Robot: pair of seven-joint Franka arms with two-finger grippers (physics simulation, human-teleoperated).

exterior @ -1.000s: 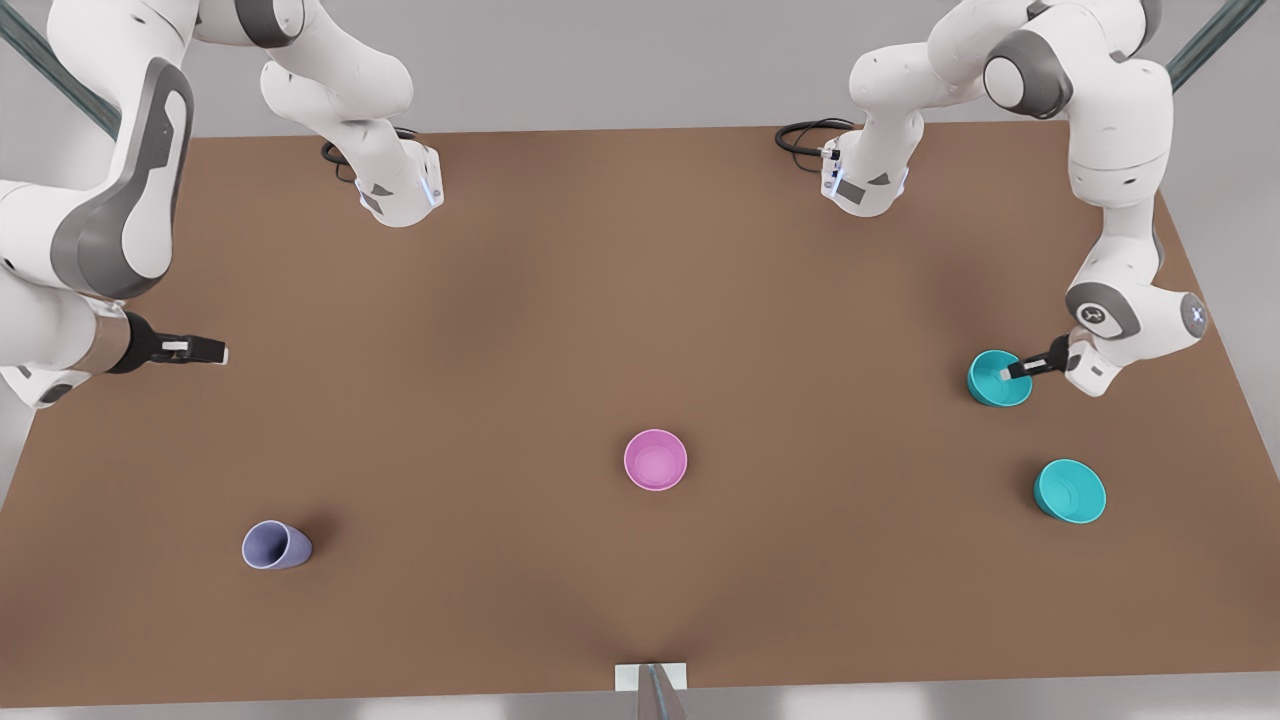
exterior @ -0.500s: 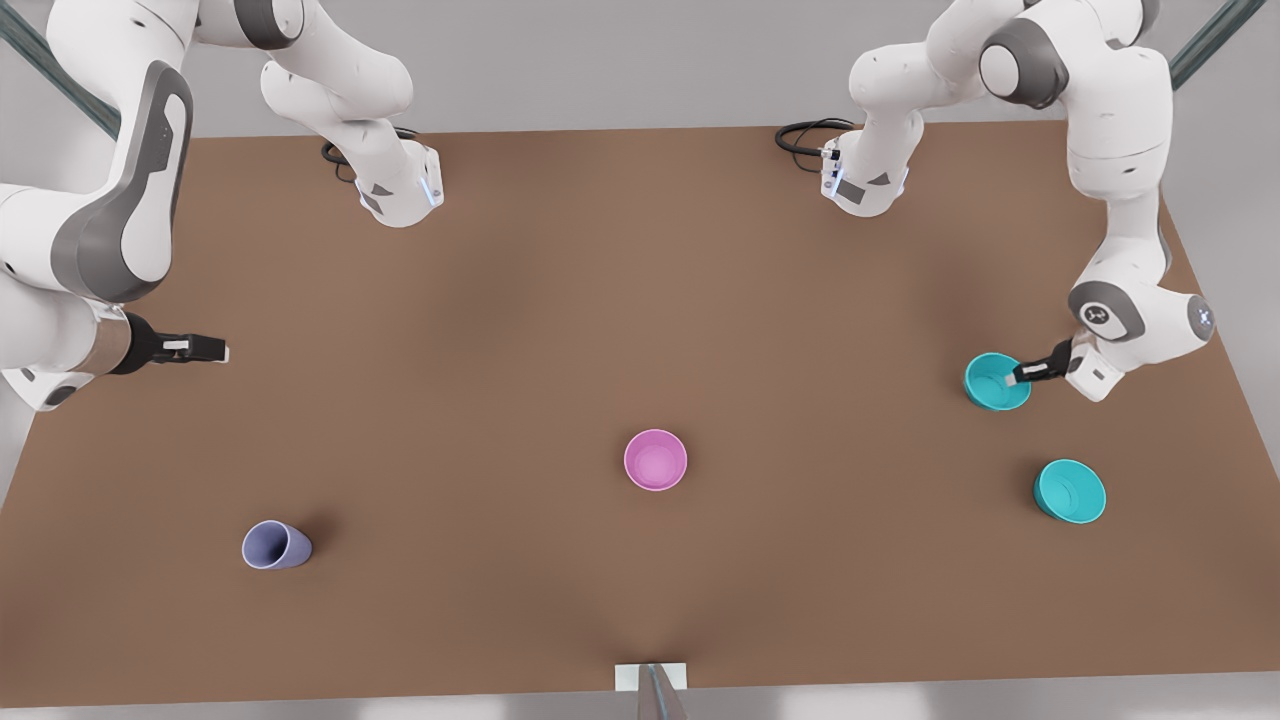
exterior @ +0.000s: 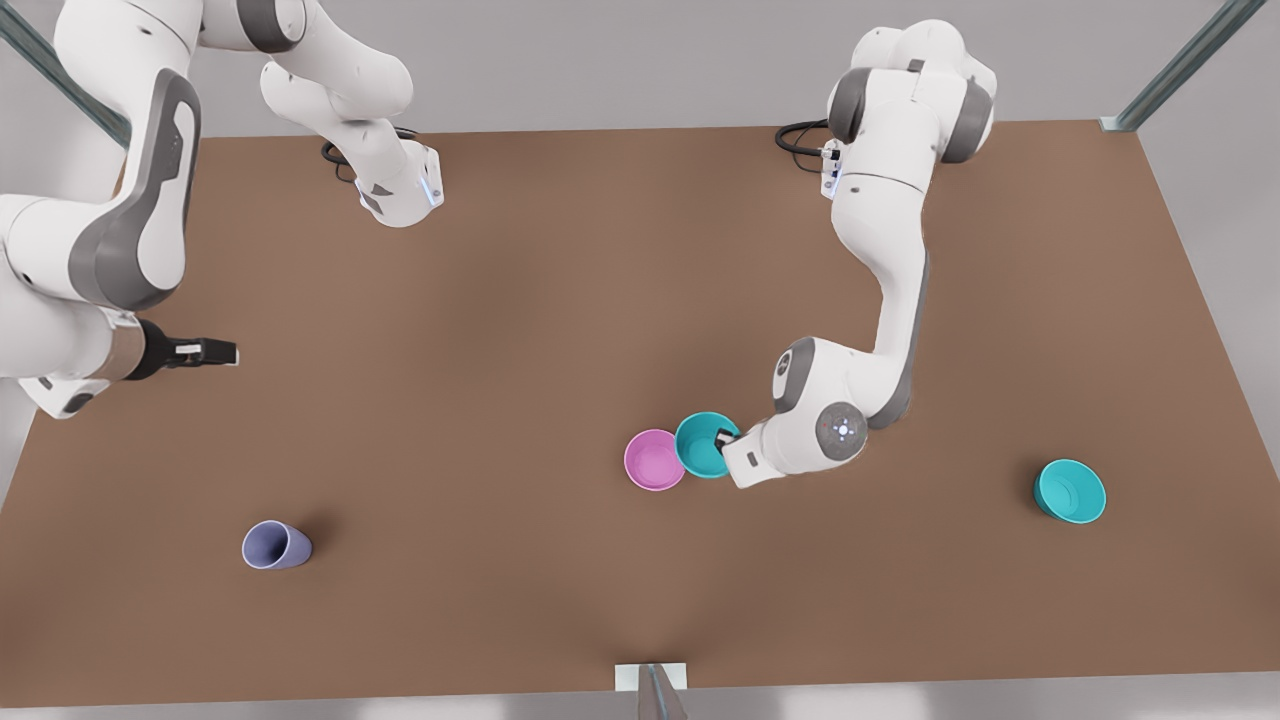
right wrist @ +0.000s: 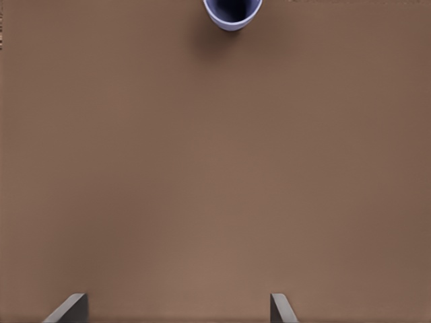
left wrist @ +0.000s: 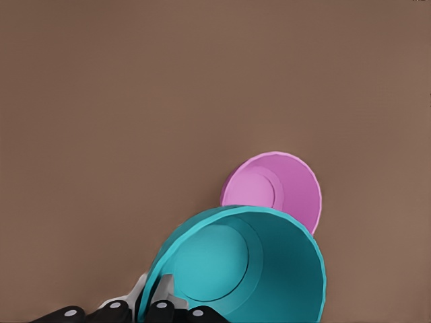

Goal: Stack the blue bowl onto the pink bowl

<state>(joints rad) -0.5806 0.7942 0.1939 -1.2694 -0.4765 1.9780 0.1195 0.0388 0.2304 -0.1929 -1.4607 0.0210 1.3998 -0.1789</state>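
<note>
The blue bowl (exterior: 703,446) hangs higher than the pink bowl's (exterior: 654,460) rim, overlapping its right edge in the front view. My left gripper (exterior: 723,439) is shut on the blue bowl's rim, one finger inside and one outside. In the left wrist view the blue bowl (left wrist: 242,269) overlaps the near edge of the pink bowl (left wrist: 276,192), and the gripper (left wrist: 156,306) pinches the bowl's wall. The pink bowl stands upright near the table's middle. My right gripper (exterior: 215,352) waits open at the front view's left edge; its fingertips (right wrist: 71,308) frame bare table.
A wider, shallower teal bowl (exterior: 1070,491) sits at the front view's right. A lavender cup (exterior: 275,546) stands upright at the front left, and is also seen in the right wrist view (right wrist: 232,12). Both arm bases stand at the table's back edge.
My left gripper has carried the blue bowl from the front view's right side across to the middle, ending beside the pink bowl. The right arm has barely moved.
</note>
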